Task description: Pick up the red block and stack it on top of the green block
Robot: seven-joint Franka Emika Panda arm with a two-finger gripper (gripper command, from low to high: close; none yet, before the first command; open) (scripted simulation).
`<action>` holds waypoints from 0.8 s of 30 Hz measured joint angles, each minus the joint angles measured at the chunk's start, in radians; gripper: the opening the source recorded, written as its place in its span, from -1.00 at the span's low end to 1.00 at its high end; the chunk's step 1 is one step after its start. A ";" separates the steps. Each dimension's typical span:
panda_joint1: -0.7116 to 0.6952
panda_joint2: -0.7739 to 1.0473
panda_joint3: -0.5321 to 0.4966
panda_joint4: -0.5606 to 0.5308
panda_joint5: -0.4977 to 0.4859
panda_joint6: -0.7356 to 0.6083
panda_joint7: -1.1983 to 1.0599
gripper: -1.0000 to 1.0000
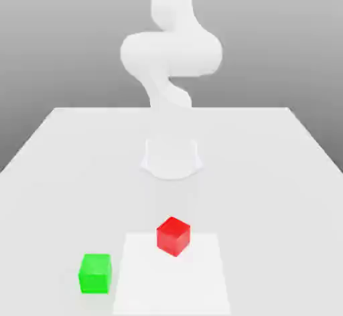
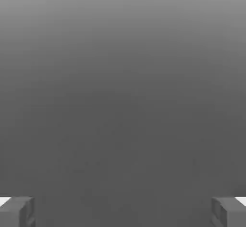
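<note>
One green block (image 1: 95, 272) nearest; one red block (image 1: 173, 235) beside, apart; end effector (image 2: 123, 211) fully open, empty.

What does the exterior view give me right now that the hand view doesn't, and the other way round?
Exterior view alone: the red block and the green block, both resting apart on the white table, green toward the exterior view's left and nearer the camera, with the white arm rising behind them. Hand view alone: the two fingertips of the gripper, set wide apart with nothing between them, over a plain grey surface. Shared: no object appears in both; the red block is not yet grasped.
</note>
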State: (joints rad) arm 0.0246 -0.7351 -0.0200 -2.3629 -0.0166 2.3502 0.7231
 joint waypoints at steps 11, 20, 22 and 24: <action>0.113 0.351 -0.120 -0.322 -0.059 0.264 -0.429 0.00; 0.190 0.708 -0.182 -0.542 0.001 0.533 -0.822 0.00; 0.184 0.782 -0.159 -0.535 0.064 0.596 -0.872 0.00; 0.141 0.856 -0.103 -0.525 0.124 0.657 -0.916 0.00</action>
State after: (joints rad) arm 0.1656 0.1204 -0.1225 -2.8880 0.1078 3.0074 -0.1934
